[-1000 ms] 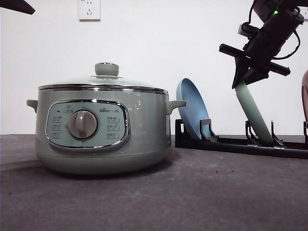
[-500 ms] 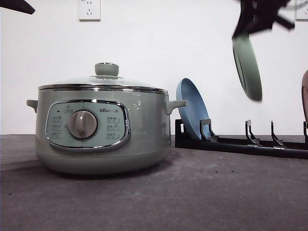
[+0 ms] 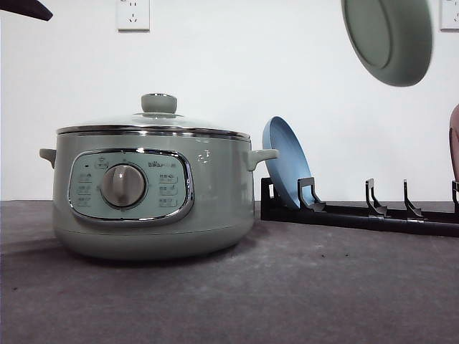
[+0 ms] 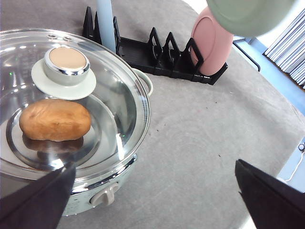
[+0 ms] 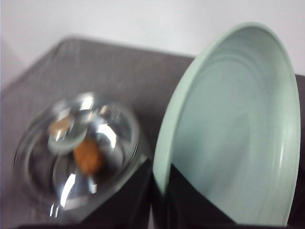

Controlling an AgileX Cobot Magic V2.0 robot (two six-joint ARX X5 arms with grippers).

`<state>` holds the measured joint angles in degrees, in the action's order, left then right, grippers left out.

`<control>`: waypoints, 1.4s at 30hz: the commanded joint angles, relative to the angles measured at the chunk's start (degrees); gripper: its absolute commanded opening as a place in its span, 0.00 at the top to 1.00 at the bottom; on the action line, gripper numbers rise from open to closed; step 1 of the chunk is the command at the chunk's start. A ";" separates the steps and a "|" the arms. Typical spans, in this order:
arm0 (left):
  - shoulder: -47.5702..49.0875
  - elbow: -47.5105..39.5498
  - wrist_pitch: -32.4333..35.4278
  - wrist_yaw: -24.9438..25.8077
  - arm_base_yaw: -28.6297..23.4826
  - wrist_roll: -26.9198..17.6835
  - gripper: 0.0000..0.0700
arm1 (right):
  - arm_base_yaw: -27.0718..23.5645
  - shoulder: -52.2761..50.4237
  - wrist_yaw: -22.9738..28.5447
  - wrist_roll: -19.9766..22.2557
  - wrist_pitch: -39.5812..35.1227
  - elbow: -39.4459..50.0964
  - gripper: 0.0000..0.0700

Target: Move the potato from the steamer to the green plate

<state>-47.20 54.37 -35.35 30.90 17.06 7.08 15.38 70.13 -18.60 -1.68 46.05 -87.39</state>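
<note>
The potato (image 4: 55, 120) lies inside the steamer (image 3: 152, 192) under its closed glass lid (image 4: 71, 100); it also appears, blurred, as the potato (image 5: 88, 156) in the right wrist view. My left gripper (image 4: 152, 210) hangs open above the steamer's front edge with nothing between its fingers. The green plate (image 3: 387, 39) is high in the air at the upper right, tilted. My right gripper (image 5: 159, 183) is shut on the rim of the green plate (image 5: 233, 129).
A black dish rack (image 3: 358, 213) stands behind and to the right of the steamer. It holds a blue plate (image 3: 285, 168) and a pink plate (image 4: 213, 44). Grey tabletop (image 3: 287, 287) lies open in front of the rack.
The green plate has been lifted out of the rack, risen to the upper right and turned its underside toward the front camera. The right arm has left the front view. The steamer has not moved.
</note>
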 commanded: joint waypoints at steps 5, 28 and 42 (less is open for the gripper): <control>-0.35 1.29 0.57 0.41 0.22 -0.84 0.00 | 9.47 -3.07 7.58 7.09 8.87 0.65 1.00; -0.35 1.29 0.21 0.41 0.22 -0.84 0.00 | 43.15 -4.95 33.51 -6.38 -2.11 40.64 1.00; -0.35 1.29 0.04 0.41 0.22 -0.81 0.00 | 52.05 5.59 41.05 -11.48 -12.85 47.80 1.00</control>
<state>-47.20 54.37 -35.67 30.91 17.06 6.92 66.49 74.46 23.75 -10.96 33.96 -39.59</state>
